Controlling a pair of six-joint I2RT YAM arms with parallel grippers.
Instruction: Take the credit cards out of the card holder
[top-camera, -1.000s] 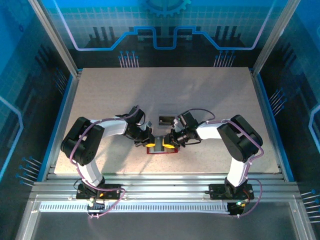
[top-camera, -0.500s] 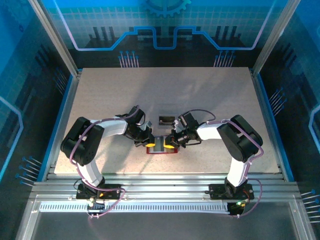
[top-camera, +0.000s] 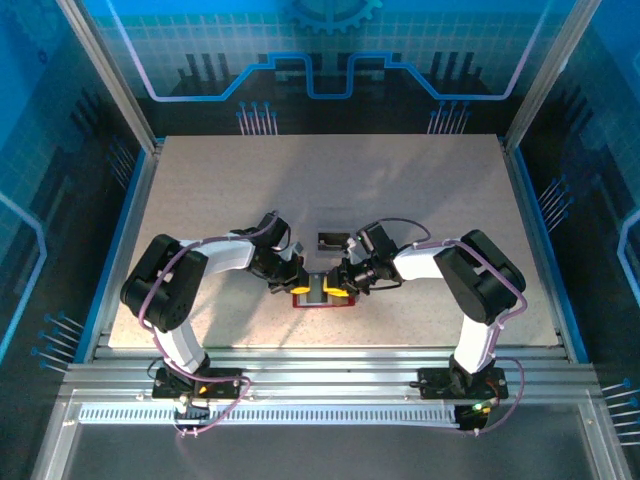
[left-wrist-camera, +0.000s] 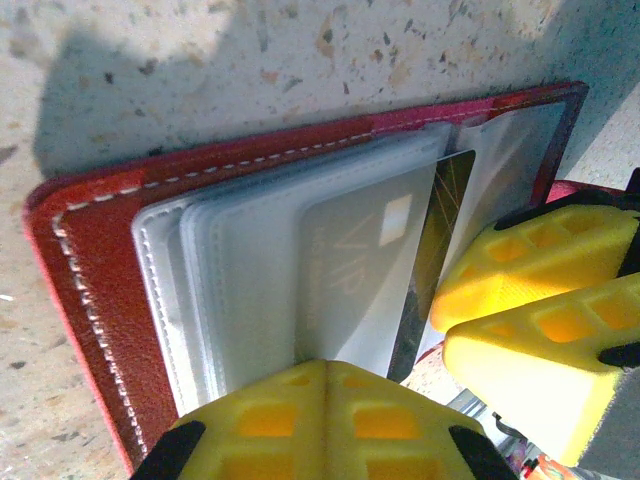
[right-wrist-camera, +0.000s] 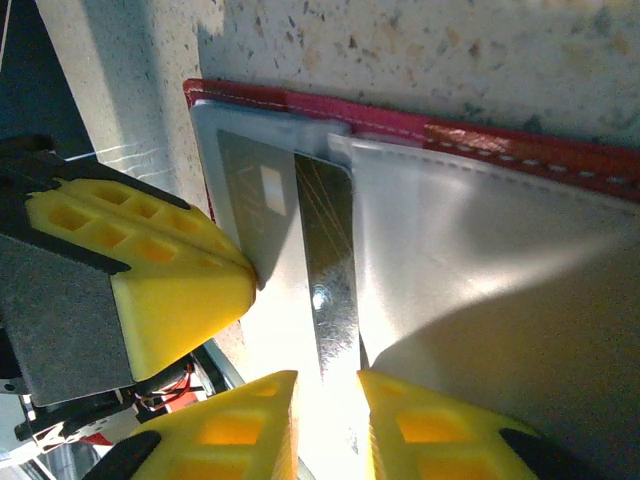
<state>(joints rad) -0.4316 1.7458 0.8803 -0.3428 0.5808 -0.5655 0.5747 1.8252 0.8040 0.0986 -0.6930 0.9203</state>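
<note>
1. My right gripper (right-wrist-camera: 325, 385) is narrow, with the end of the dark card (right-wrist-camera: 328, 250) between its fingers; I cannot tell whether they pinch it.
2. My left gripper (left-wrist-camera: 322, 385), fingers together, presses on the clear sleeves of the card holder (left-wrist-camera: 90, 260).
3. The holder lies open by the middle of the near edge of the speckled table (top-camera: 400, 180), which is walled by blue panels (top-camera: 330, 50).
4. From above, a small dark item (top-camera: 331, 240) lies just behind the holder. My wrist views show a clear sleeve (left-wrist-camera: 360, 270) overlapping the dark card.

1. The card holder (top-camera: 322, 301) is boxed in by the left gripper (top-camera: 300, 288) touching it at 9 o'clock and the right gripper (top-camera: 336, 288) touching it at 3 o'clock.
2. A small dark flat object (top-camera: 333, 240) lies near at 12 o'clock, apart from the holder.
3. Open table (top-camera: 330, 180) stretches beyond that object, from 10 to 2 o'clock.
4. At 6 o'clock a narrow strip of table ends at the metal rails (top-camera: 320, 362).
</note>
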